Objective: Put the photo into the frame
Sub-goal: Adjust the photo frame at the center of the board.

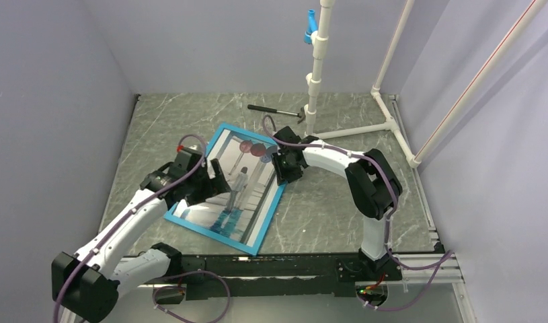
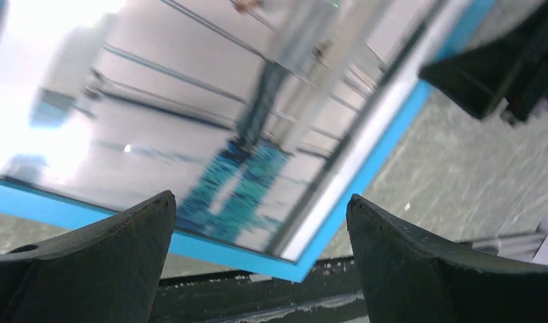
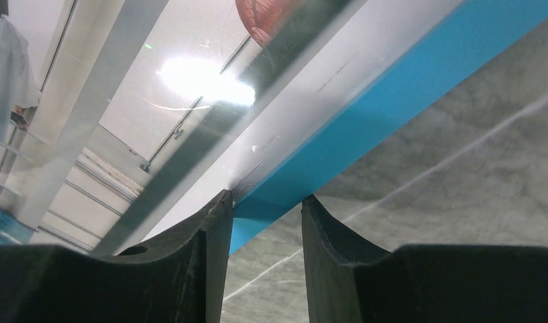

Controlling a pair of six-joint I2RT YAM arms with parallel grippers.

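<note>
The turquoise frame [image 1: 210, 235] lies flat and skewed on the marble table, and the glossy photo [image 1: 241, 195] lies face up inside its border. My left gripper [image 1: 214, 182] hovers over the photo's left half, open, with nothing between its fingers. In the left wrist view the frame's near corner [image 2: 365, 182] and the photo [image 2: 190, 101] show between the wide fingertips [image 2: 261, 202]. My right gripper [image 1: 279, 168] is at the frame's right rail, jaws partly apart. In the right wrist view that blue rail [image 3: 392, 94] passes between the fingertips [image 3: 265, 198], beside the photo's white border [image 3: 157, 101].
A black hammer [image 1: 274, 110] lies at the back of the table. A white pipe stand [image 1: 317, 74] rises behind the frame, its base bars spreading right along the table. Grey walls close in the left, back and right sides. A black rail [image 1: 291, 266] runs along the near edge.
</note>
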